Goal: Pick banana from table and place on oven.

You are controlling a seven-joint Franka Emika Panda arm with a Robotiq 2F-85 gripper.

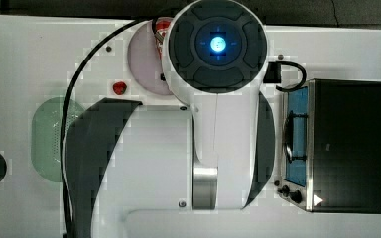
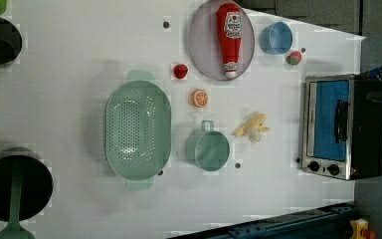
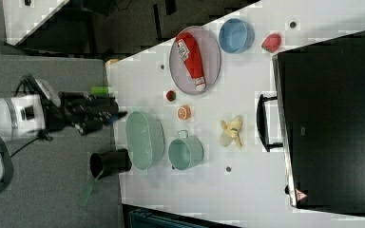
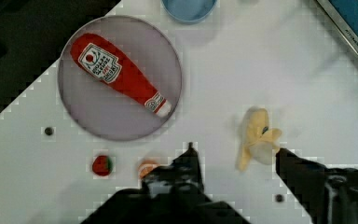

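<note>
My hand (image 4: 235, 156) hung open and empty above the desk (image 4: 270, 70), its two dark fingers (image 4: 186, 163) spread apart, their bases cut off by the frame edge in the wrist view. Between them, on the bare white surface, lay the banana (image 4: 256, 137), pale yellow-cream, slightly curved and partly peeled, untouched. One finger hid part of the orange slice (image 4: 147, 167); just beside that sat a small red strawberry (image 4: 102, 165). Farther out a soft red ketchup bottle (image 4: 121, 72) lay tilted on a round grey plate (image 4: 84, 112), and a blue bowl (image 4: 189, 7) was clipped by the frame.

In the top view my own white arm (image 1: 216, 99) covered most of the desk middle, banana included. In the left view the banana (image 2: 251, 128) lay between a small green pot (image 2: 208, 148) and the oven (image 2: 343, 127), apart from both. A perforated green colander (image 2: 138, 129) stood on the pot's other side. The oven was boxy, black-topped, with blue-tinted glass, a handle and black knobs. The desk was smooth, with small dark screw holes; grey floor lay beyond it.
</note>
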